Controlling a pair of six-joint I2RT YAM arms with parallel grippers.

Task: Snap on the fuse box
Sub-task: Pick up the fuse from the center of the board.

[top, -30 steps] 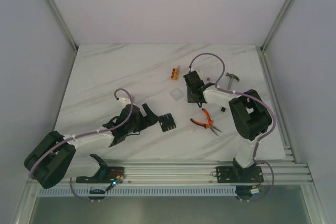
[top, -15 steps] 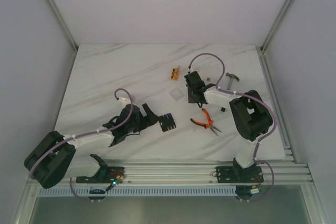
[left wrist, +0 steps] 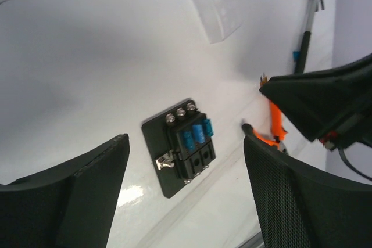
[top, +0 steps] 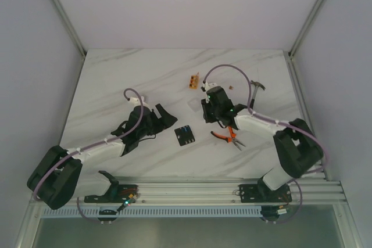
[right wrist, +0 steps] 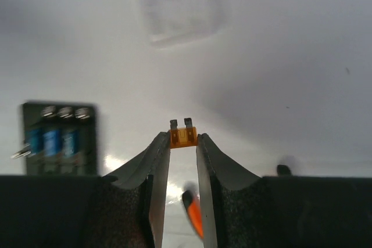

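Observation:
The fuse box (top: 185,136) is a small black block lying flat on the marble table (top: 116,85), with blue fuses in its top (left wrist: 181,143). My left gripper (top: 167,116) hovers just left of it, open, and the box (left wrist: 181,143) shows between its wide-apart fingers (left wrist: 87,184) without touching them. My right gripper (right wrist: 183,142) is shut on a small orange fuse (right wrist: 183,137), pinched at the fingertips with its two metal blades pointing outward. That gripper (top: 208,113) hangs above the table, right of and beyond the box (right wrist: 58,137).
A clear plastic cover (top: 195,105) lies just beyond the right gripper. Orange-handled pliers (top: 229,135) lie right of the box. A small orange block (top: 193,80) and a small hammer (top: 257,86) sit farther back. The near rail (top: 192,190) runs along the table's front edge.
My right arm has edged slightly nearer, carrying the orange fuse towards the box. My left gripper has moved up and farther back, away from the box.

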